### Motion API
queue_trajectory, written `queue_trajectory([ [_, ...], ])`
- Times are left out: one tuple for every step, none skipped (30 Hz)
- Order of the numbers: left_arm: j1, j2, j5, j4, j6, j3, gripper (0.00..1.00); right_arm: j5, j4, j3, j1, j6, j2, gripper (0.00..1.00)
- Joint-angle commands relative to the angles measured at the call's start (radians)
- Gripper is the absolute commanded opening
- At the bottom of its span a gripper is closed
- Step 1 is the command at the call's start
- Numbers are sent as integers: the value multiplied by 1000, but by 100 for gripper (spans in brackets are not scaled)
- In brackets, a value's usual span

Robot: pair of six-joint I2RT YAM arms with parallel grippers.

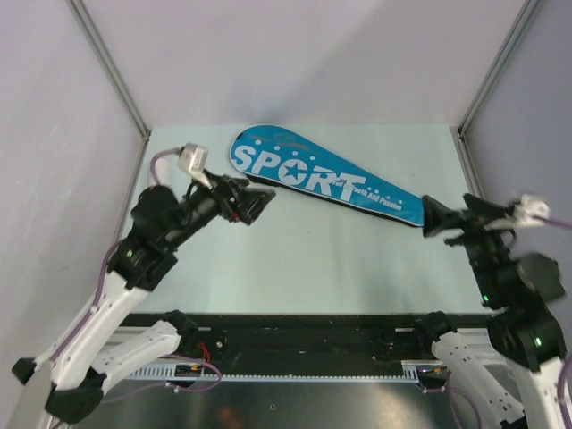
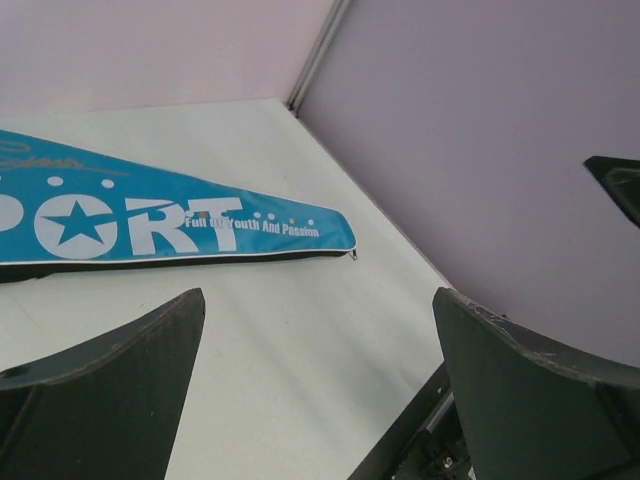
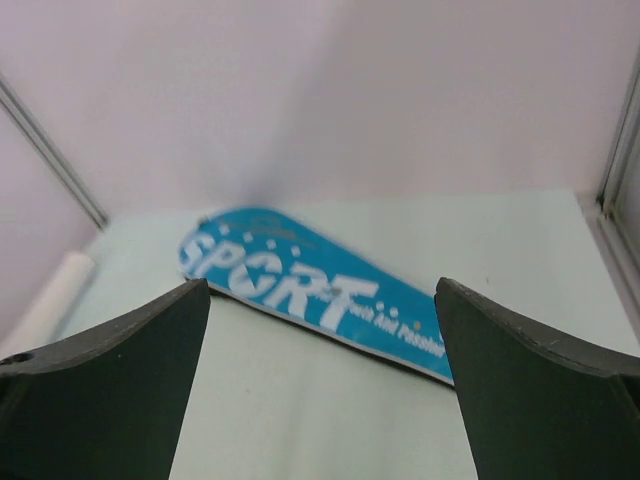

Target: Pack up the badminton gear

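The long blue SPORT racket bag (image 1: 326,183) lies flat near the back of the pale table (image 1: 313,259). It has white letters, a blue star in a white circle and a black edge. The left gripper (image 1: 259,201) is high up on the side of its wide end and the right gripper (image 1: 433,217) on the side of its thin end. Both have jaws spread wide, holding nothing.

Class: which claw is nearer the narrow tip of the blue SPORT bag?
Right. The right claw is high above the table, nearer the narrow tip of the SPORT bag; the left claw hangs on the side of its wide end, much farther from that tip.
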Motion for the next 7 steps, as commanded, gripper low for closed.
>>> queue_trajectory([
  [-10,-165,-11,147,-7,-136,100,47,60,-52,1,15,-159,100],
  [-10,-234,-23,156,-8,-159,100,50,92,-65,4,10,-181,100],
  [-10,-268,-48,163,-13,-182,100,43,98,-82,3,9,-205,100],
  [-10,-306,-51,173,-15,-231,100,43,95,-90,3,13,-213,100],
  [-10,-338,-59,192,-15,-253,100,41,84,-99,3,25,-222,99],
  [-10,-400,-69,201,-16,-273,100,44,78,-108,3,41,-239,99],
  [-12,-427,-91,212,-24,-311,100,41,58,-127,4,62,-247,100],
])
